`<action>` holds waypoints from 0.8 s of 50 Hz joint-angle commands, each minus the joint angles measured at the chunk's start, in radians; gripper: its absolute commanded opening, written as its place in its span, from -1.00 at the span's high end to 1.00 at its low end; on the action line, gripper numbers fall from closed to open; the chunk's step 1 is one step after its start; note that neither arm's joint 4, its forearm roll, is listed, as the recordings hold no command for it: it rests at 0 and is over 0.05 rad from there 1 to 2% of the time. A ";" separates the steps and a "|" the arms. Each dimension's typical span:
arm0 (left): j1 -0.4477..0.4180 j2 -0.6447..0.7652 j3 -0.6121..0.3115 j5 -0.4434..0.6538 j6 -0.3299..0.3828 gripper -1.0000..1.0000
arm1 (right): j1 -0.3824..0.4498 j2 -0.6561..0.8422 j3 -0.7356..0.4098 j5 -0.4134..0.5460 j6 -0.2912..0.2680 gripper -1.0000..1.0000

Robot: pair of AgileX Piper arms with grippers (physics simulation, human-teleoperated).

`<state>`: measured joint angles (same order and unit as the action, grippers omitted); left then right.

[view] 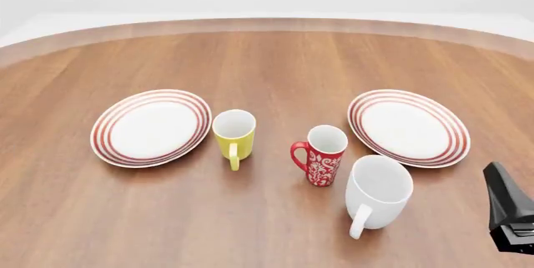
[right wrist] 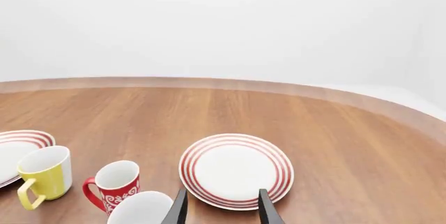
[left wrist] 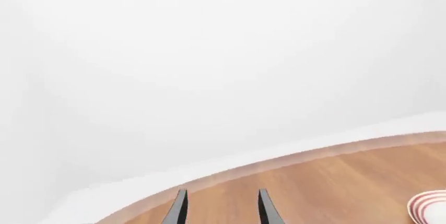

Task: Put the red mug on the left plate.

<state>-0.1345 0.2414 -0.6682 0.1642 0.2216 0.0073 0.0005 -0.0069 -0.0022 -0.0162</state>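
Observation:
The red mug (view: 321, 155) with its white floral pattern stands upright near the table's middle, handle toward the left; the right wrist view also catches the red mug (right wrist: 115, 185). The left plate (view: 150, 127), white with thin red rings, lies flat at the left with nothing on it, and its edge, the left plate (right wrist: 18, 148), shows in the right wrist view. My right gripper (view: 509, 215) hovers at the lower right, well apart from the mug, and the right gripper (right wrist: 223, 208) is open and holds nothing. My left gripper (left wrist: 223, 211) is open too, over the table's far edge.
A yellow mug (view: 234, 135) stands between the left plate and the red mug. A larger white mug (view: 377, 193) sits close to the red mug's front right. The right plate (view: 409, 126) lies beyond it. A ringed plate rim (left wrist: 429, 205) shows in the left wrist view.

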 commanded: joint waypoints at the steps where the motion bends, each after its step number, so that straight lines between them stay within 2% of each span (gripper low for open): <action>1: -0.056 0.172 -0.216 0.007 0.088 -1.00 | 0.000 0.000 0.000 0.000 0.000 -1.00; 9: -0.076 0.268 -0.327 0.020 0.147 -1.00 | 0.000 0.000 0.000 0.000 0.000 -1.00; 14: -0.099 0.350 -0.414 0.046 0.230 -1.00 | 0.000 0.000 0.000 0.000 0.000 -1.00; 21: -0.141 0.476 -0.486 0.071 0.324 -1.00 | 0.000 0.000 0.000 0.000 0.000 -1.00; 25: -0.185 0.551 -0.536 0.101 0.414 -1.00 | 0.000 0.000 0.000 0.000 0.000 -1.00; 27: -0.203 0.585 -0.582 0.136 0.423 -1.00 | 0.000 0.000 0.000 0.000 0.000 -1.00; 29: -0.237 0.634 -0.607 0.168 0.470 -1.00 | 0.000 0.000 0.000 0.000 0.000 -1.00; 34: -0.263 0.708 -0.626 0.177 0.523 -1.00 | 0.000 0.000 0.000 0.000 0.000 -1.00; 35: -0.272 0.728 -0.638 0.165 0.556 -1.00 | 0.000 0.000 0.000 0.000 0.000 -1.00; 37: -0.279 0.765 -0.688 0.202 0.552 -1.00 | 0.000 0.000 0.000 0.000 0.000 -1.00; 38: -0.276 0.772 -0.687 0.182 0.576 -1.00 | 0.000 0.000 0.000 0.000 0.000 -1.00; 40: -0.283 0.819 -0.739 0.213 0.565 -1.00 | 0.000 0.000 0.000 0.000 0.000 -1.00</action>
<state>-0.3642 0.8910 -1.2712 0.3161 0.6920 0.0074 0.0005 -0.0068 -0.0023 -0.0163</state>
